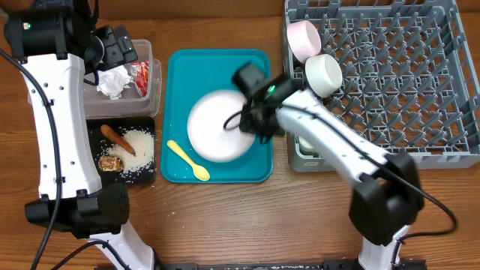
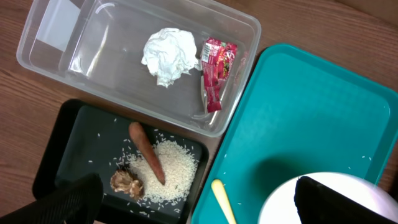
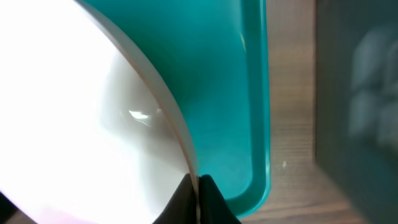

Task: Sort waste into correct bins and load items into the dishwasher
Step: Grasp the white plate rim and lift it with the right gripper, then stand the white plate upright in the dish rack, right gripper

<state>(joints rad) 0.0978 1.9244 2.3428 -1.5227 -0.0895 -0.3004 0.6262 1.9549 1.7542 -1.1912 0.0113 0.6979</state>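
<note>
The right arm is stretching from the near right of the desk (image 1: 225, 217) toward the left. The right gripper (image 3: 196, 186) is pinching the right rim of the round white plate (image 1: 214, 127), jaws clamped on it. The plate is lifted above the teal tray (image 1: 180, 75), possibly tipped up at that edge, though the wrist view is too close to be sure. The pale yellow spoon (image 1: 187, 160) is lying just near-left of it. The left arm is standing tall at the left, with the left gripper (image 1: 116, 46) hanging over the clear tub (image 1: 154, 90), jaws wide apart. The napkin (image 1: 112, 81) and wrapper (image 1: 139, 77) are lying in that tub.
</note>
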